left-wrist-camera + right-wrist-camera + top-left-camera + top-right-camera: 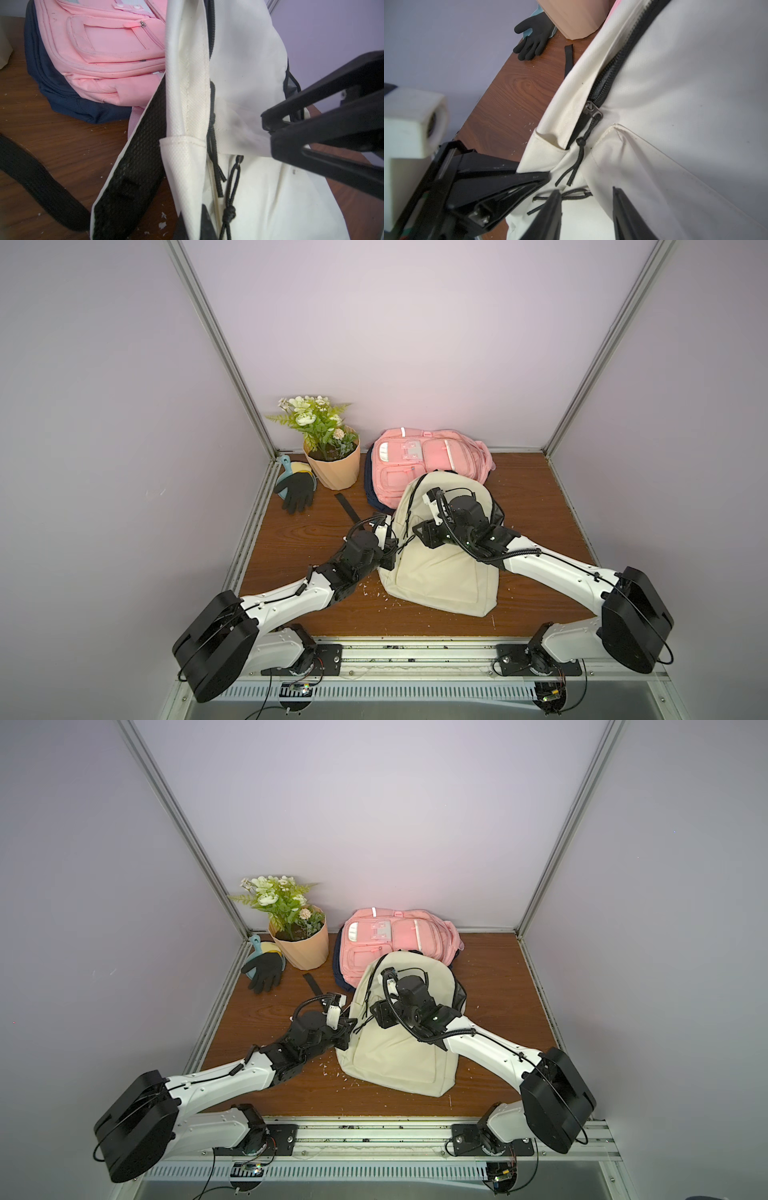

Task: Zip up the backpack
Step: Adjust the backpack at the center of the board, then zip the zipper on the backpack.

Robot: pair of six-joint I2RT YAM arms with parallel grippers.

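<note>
Cream canvas backpack lying mid wooden surface. Left end effector clenching fabric at its 9 o'clock edge. Right end effector, jaws parted, just short of black cord pull, gripping nothing. Metal zip slider sitting low on track; pulling seemingly not yet begun.

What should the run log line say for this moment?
left hand: shut, pinching cream backpack fabric | right hand: open, approaching zipper pull cord, not gripping | step: cord grasp pending
</note>
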